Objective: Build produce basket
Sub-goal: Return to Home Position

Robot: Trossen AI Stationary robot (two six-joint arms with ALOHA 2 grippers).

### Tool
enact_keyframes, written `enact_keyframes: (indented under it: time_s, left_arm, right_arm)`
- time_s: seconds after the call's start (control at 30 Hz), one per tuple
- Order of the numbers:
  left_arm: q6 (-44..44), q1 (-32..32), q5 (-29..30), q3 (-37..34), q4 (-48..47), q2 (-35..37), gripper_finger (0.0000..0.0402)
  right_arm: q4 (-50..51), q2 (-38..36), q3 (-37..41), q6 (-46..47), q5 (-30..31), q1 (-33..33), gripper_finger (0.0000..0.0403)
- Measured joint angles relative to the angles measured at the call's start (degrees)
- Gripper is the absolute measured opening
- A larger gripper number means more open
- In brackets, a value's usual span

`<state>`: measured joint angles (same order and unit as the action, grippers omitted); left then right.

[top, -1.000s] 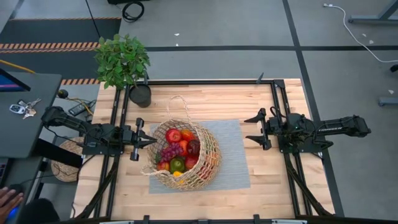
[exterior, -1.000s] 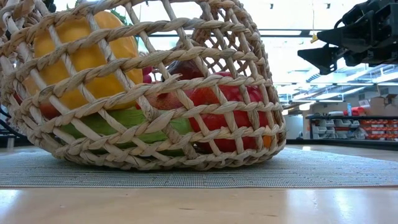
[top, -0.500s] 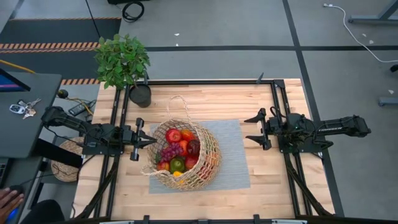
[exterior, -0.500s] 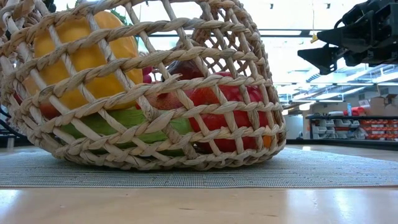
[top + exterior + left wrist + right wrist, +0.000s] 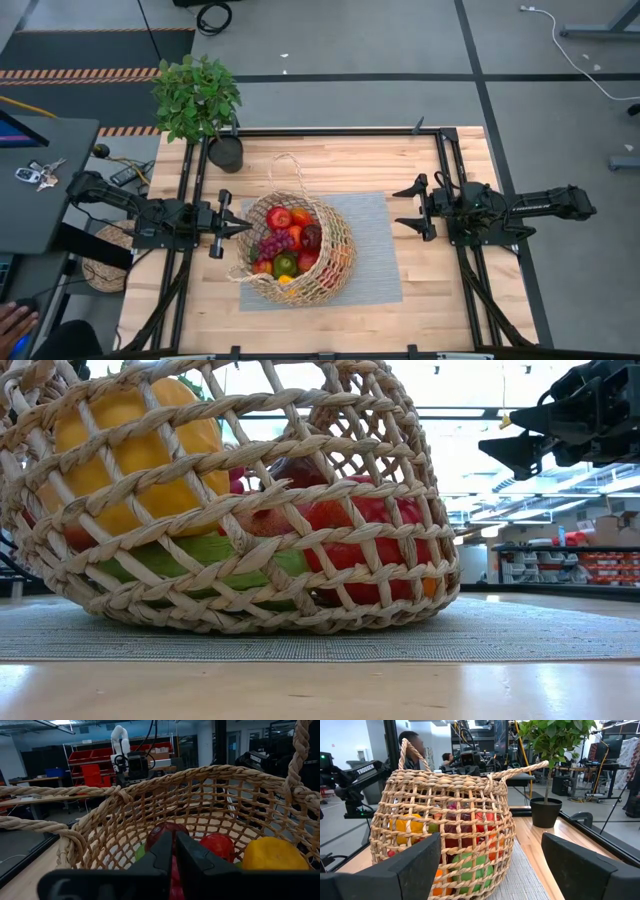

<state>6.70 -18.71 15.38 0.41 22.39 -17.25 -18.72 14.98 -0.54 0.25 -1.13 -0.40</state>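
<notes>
Holding the produce [image 5: 285, 242], the basket [image 5: 346, 255] is sitting between the left gripper [image 5: 245, 227], pinched narrow just beside it, and the right gripper [image 5: 399, 207], gaping wide near the table's [image 5: 330, 160] right edge.

Basket [image 5: 335, 275]: tan wicker, open lattice weave. Produce [image 5: 285, 240] inside the basket: red, orange, green and yellow pieces, purple grapes [image 5: 272, 243]. Under the basket, grey ribbed mat [image 5: 375, 250] on pale wood-grain desk [image 5: 330, 160]; beyond the basket, green plant [image 5: 197, 95], black pot [image 5: 226, 153].
</notes>
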Motion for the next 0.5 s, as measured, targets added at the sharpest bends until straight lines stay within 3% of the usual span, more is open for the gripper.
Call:
enact_keyframes:
  time_s: [0.5]
  left_arm:
    - [0.0,-0.01,0.02,0.01,-0.01,0.0,0.0029]
  right_arm:
    - [-0.02,-0.01,0.0,-0.02,0.0,0.0,0.0348]
